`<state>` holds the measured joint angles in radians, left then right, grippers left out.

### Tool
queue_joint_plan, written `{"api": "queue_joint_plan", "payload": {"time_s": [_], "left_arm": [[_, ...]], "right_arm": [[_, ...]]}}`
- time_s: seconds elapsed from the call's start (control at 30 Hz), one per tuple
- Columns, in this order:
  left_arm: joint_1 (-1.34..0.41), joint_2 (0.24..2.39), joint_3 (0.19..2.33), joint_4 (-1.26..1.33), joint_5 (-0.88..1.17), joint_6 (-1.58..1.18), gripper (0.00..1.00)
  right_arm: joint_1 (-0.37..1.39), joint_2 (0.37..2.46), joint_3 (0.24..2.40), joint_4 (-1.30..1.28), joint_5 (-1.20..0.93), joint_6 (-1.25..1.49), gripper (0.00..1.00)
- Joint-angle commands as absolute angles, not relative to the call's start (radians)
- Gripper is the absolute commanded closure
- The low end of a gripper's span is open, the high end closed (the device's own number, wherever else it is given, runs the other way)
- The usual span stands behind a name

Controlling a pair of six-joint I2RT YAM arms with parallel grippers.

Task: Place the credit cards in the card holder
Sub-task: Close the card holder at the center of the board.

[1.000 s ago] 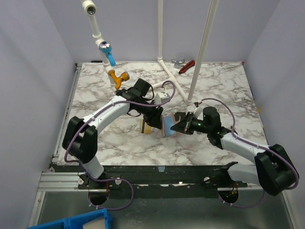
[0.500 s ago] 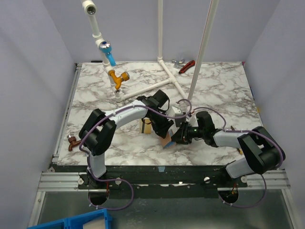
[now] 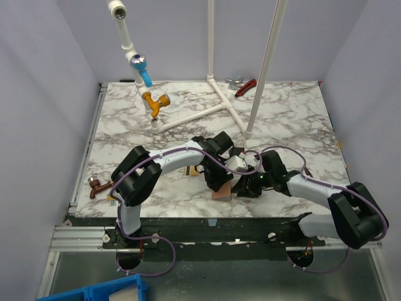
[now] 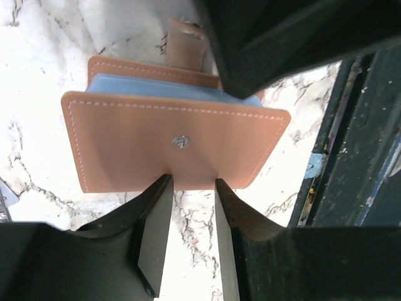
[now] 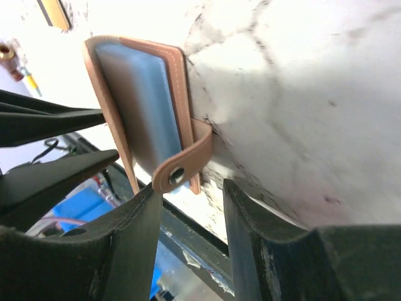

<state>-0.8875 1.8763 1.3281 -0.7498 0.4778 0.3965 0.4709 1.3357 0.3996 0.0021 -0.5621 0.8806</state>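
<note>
**Leather card holder brought down to the table's front edge**

The card holder [image 4: 175, 157], a tan leather-like rectangle with rounded corners and pale stitching along its border, sits low at the near edge of the white, grey-veined marble table [image 3: 294, 125]. It lies between the two black grippers, and whether it rests on the stone cannot be told. A small round metal snap [image 4: 180, 142] shines in the middle of its smooth cover. Between the two tan covers shows a flat light-blue layer [image 5: 144, 106], which could be a card or the lining. A narrow strap [image 5: 191, 153] with a punched hole curls off one long side.

The left gripper [image 4: 192, 180] has its fingers part open, with both tips against the outside of one cover. The right gripper [image 5: 191, 188] stands just beside the strap with its fingers apart and nothing between them. A flat gold card [image 5: 55, 14] lies farther back on the marble.

A second ago the holder hung in the air over the middle of the table, with the two grippers meeting at it. Since then both arms have drawn toward the front edge and lowered it. The right fingers, together then, have spread, while the left arm has folded tighter at its elbow.
</note>
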Motion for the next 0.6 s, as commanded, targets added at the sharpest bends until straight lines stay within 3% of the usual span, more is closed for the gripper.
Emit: {"api": "queue_joint_plan", "payload": {"time_s": [0.0, 0.17, 0.43, 0.57], "left_arm": [[-0.891, 1.906, 1.323, -0.737, 0.406, 0.431, 0.65], [-0.912, 1.911, 1.322, -0.721, 0.374, 0.439, 0.65], [-0.956, 1.907, 1.296, -0.684, 0.307, 0.459, 0.65], [-0.976, 1.908, 1.278, -0.664, 0.273, 0.474, 0.65]], "right_arm": [[0.471, 1.214, 0.456, -0.277, -0.314, 0.847, 0.55], [0.470, 1.164, 0.471, -0.305, -0.248, 0.856, 0.58], [0.471, 1.262, 0.548, -0.275, -0.285, 0.844, 0.60], [0.470, 1.292, 0.571, -0.270, -0.270, 0.843, 0.71]]}}
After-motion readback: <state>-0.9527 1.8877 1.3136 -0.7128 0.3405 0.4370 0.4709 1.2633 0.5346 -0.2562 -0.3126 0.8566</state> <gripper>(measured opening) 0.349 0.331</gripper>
